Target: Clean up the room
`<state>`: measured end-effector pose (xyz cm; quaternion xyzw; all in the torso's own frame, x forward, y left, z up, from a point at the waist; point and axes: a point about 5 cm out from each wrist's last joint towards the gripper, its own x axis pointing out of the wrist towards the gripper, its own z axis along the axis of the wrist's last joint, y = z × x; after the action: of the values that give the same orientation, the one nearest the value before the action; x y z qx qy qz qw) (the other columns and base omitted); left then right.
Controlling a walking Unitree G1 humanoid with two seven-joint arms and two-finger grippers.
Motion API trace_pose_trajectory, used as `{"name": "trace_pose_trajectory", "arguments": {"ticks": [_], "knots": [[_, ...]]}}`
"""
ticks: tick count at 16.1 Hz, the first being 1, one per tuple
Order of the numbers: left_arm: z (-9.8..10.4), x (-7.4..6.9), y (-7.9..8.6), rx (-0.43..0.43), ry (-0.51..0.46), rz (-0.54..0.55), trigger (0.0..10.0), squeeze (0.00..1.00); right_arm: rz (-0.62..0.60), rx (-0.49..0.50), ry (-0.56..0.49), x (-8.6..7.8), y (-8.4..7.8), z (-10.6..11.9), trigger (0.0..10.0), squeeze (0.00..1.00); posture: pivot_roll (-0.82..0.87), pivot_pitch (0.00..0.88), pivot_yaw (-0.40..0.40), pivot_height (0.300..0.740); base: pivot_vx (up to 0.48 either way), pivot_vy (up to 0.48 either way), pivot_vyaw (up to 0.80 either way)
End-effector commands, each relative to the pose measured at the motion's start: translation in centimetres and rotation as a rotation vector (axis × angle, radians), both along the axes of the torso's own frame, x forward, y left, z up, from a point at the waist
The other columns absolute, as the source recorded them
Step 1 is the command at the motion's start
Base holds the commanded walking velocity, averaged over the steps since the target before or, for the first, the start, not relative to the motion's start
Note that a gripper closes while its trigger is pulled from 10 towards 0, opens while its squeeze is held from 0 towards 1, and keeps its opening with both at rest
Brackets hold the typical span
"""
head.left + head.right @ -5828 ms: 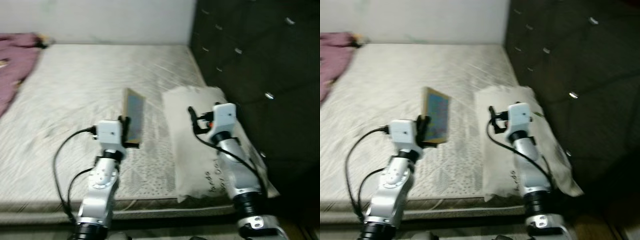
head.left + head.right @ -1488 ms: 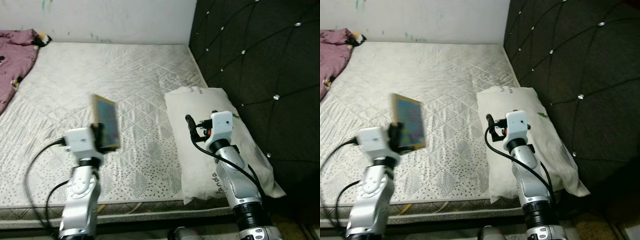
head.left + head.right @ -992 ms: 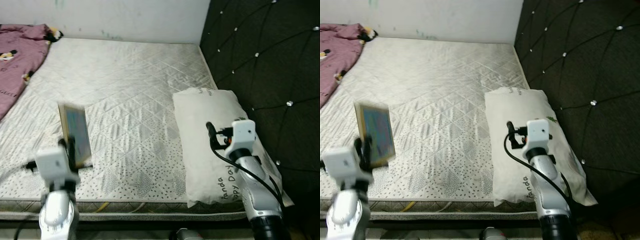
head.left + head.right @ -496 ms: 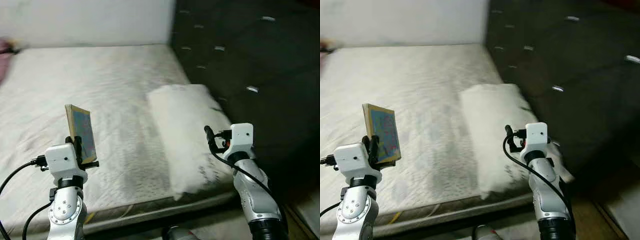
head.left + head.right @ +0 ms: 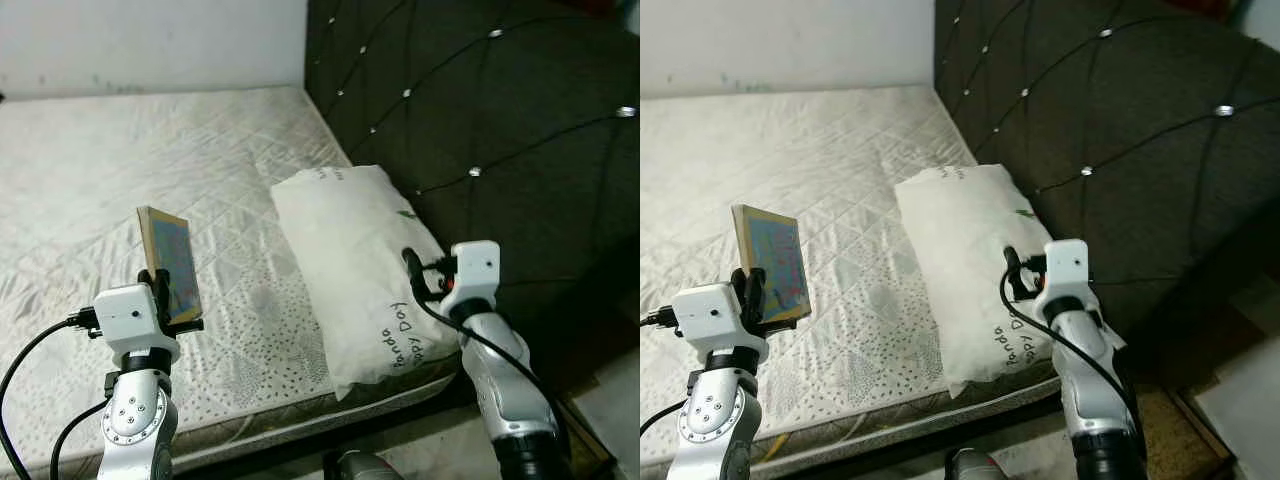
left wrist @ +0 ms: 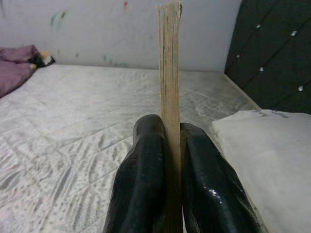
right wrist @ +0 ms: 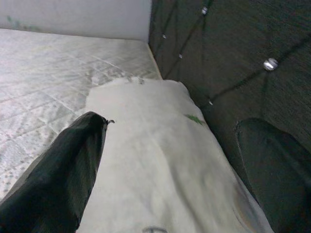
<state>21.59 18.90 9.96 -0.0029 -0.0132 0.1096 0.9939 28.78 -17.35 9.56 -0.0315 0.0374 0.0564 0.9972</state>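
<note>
A thin book [image 5: 170, 262] with a colourful cover stands upright above the front of the mattress [image 5: 90, 170], and my left gripper [image 5: 165, 300] is shut on its lower edge. In the left wrist view the book's page edge [image 6: 168, 68] rises between the two black fingers [image 6: 146, 179]. My right gripper [image 5: 412, 272] hovers open over the near end of a white pillow [image 5: 345, 240] with nothing between its fingers [image 7: 73, 160]. The pillow [image 7: 146, 136] lies along the mattress next to the headboard.
A dark tufted headboard [image 5: 480, 100] with shiny studs runs along the right side of the bed. A white wall [image 5: 150, 40] closes the far side. A purple garment [image 6: 14, 68] lies at the far end of the mattress. Bare floor [image 5: 610, 400] shows at the lower right.
The whole view has swung to the right, so the camera moved. The book stays in my left gripper and the right gripper stays open over the pillow.
</note>
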Motion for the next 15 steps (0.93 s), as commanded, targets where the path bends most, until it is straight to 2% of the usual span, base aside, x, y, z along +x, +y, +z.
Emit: {"name": "trace_pose_trajectory", "arguments": {"ticks": [1, 3, 7, 10, 15], "knots": [[0.93, 0.22, -0.14, -0.008, -0.053, -0.010, 10.0, 0.00, 0.017, 0.000, -0.015, 0.04, 0.24, 0.47, 10.0, 0.00, -0.01, 0.000, -0.027, 0.740, 0.000, 0.000, 0.00], [0.86, 0.30, -0.15, -0.035, -0.053, -0.014, 10.0, 0.00, 0.040, 0.000, -0.014, -0.17, 0.63, 0.45, 10.0, 0.00, -0.01, 0.000, -0.028, 0.740, 0.000, 0.000, 0.00], [0.85, 0.53, -0.34, -0.045, -0.053, -0.019, 10.0, 0.00, 0.047, -0.001, -0.014, -0.16, 0.62, 0.50, 10.0, 0.00, -0.02, 0.000, -0.029, 0.702, 0.000, 0.000, 0.00], [0.82, 0.58, -0.36, -0.050, -0.052, -0.016, 10.0, 0.00, 0.054, -0.002, -0.013, -0.14, 0.66, 0.51, 10.0, 0.00, -0.02, 0.000, -0.030, 0.702, 0.000, 0.000, 0.00], [0.68, 0.63, -0.18, -0.055, -0.039, 0.008, 10.0, 0.00, 0.070, 0.000, -0.009, -0.12, 0.88, 0.50, 10.0, 0.00, -0.02, 0.000, -0.034, 0.644, 0.000, 0.000, 0.00]]}}
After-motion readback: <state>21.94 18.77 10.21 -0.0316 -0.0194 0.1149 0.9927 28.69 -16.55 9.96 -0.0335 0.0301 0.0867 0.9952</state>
